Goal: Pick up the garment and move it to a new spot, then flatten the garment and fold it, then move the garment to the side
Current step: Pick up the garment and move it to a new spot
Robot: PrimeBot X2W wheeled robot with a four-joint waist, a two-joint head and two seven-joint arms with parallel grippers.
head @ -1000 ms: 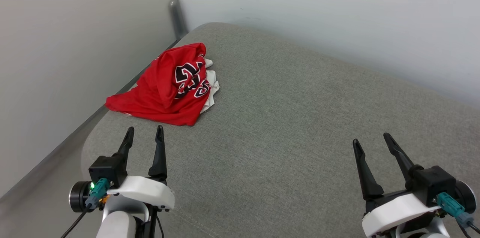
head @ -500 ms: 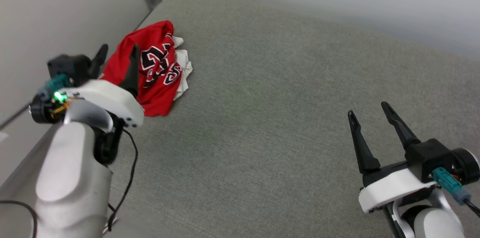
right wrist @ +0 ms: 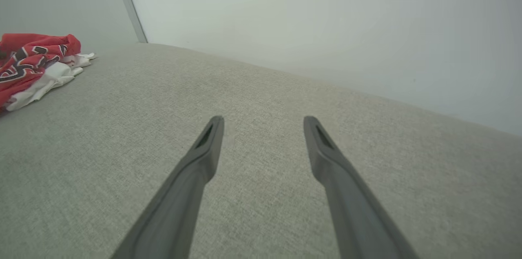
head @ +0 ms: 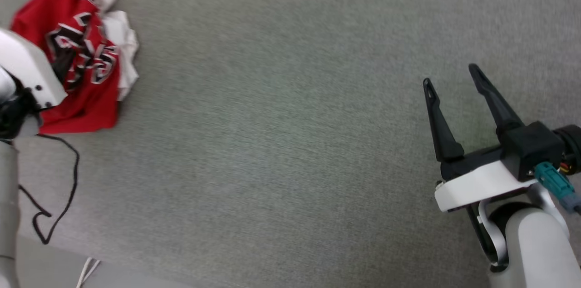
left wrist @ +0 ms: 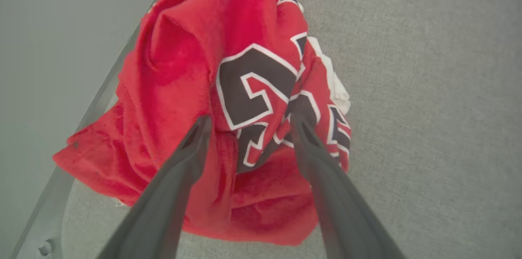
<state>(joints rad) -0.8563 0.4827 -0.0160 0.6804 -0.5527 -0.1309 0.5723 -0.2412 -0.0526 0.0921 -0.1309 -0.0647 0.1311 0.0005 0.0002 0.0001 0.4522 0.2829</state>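
L gripper (left wrist: pixel 251 117) open, crumpled jersey (left wrist: pixel 179 71) just ahead of tips, at cushion (left wrist: pixel 428 108) edge by wall (left wrist: pixel 40 47). R gripper (head: pixel 450 75) open, bare cushion all round.

The basketball jersey (left wrist: pixel 179 71) lies bunched beyond the left gripper (left wrist: pixel 251 122), its number folded and partly covered by the fingers (left wrist: pixel 326 185); whether the tips touch cloth is unclear. Far left of the right gripper (right wrist: pixel 264 122), that wrist view's edge crops the jersey.

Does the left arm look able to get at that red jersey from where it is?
Likely yes: the left pincer hangs open over the crumpled jersey, its fingers pointing at it, with nothing between them.
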